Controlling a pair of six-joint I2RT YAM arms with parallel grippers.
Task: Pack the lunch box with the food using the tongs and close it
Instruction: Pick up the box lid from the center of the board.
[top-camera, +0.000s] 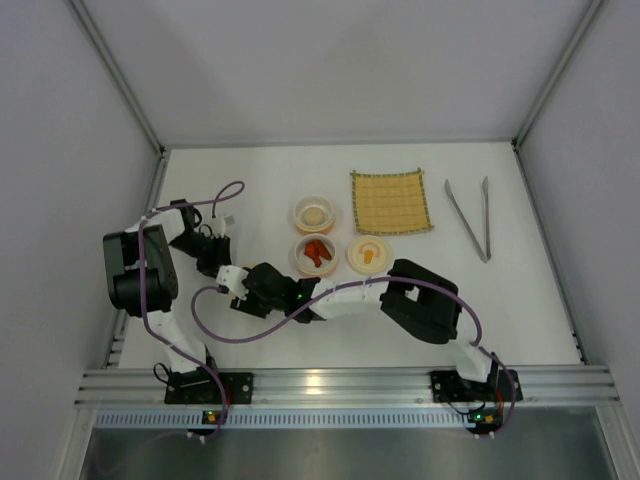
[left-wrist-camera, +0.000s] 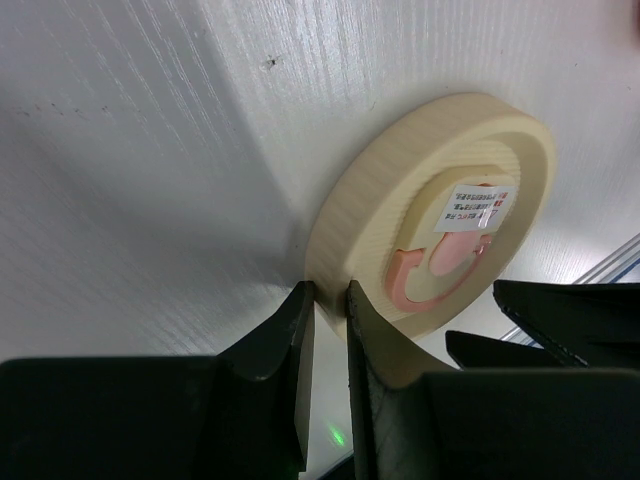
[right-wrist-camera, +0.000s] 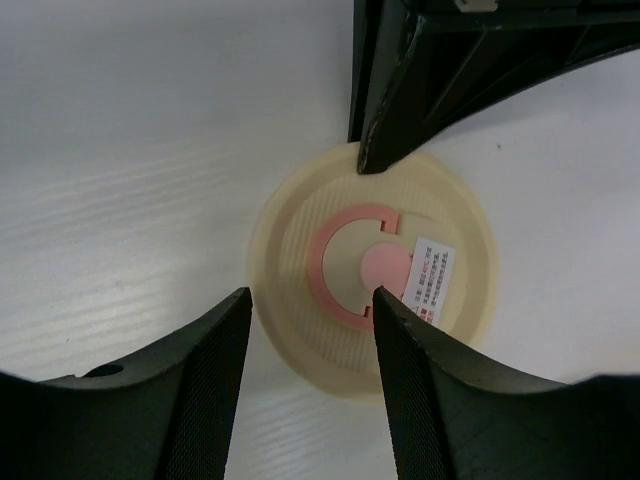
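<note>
A round cream lid (left-wrist-camera: 400, 190) with a pink mark lies on the white table, and my left gripper (left-wrist-camera: 328, 295) is shut on its near rim. My right gripper (right-wrist-camera: 312, 295) hangs open over the same lid (right-wrist-camera: 340, 345), one finger outside the rim and one above the pink mark. In the top view both grippers meet at the left (top-camera: 228, 272) and hide that lid. The food sits in two cream bowls of the lunch box: an off-white ball (top-camera: 314, 213) and red-orange pieces (top-camera: 317, 250). The tongs (top-camera: 470, 220) lie untouched at the far right.
A second cream lid (top-camera: 367, 254) with an orange mark lies right of the bowls. A yellow woven mat (top-camera: 391, 202) lies behind it. The right arm stretches leftward across the table's front, in front of the bowls. White walls enclose the table.
</note>
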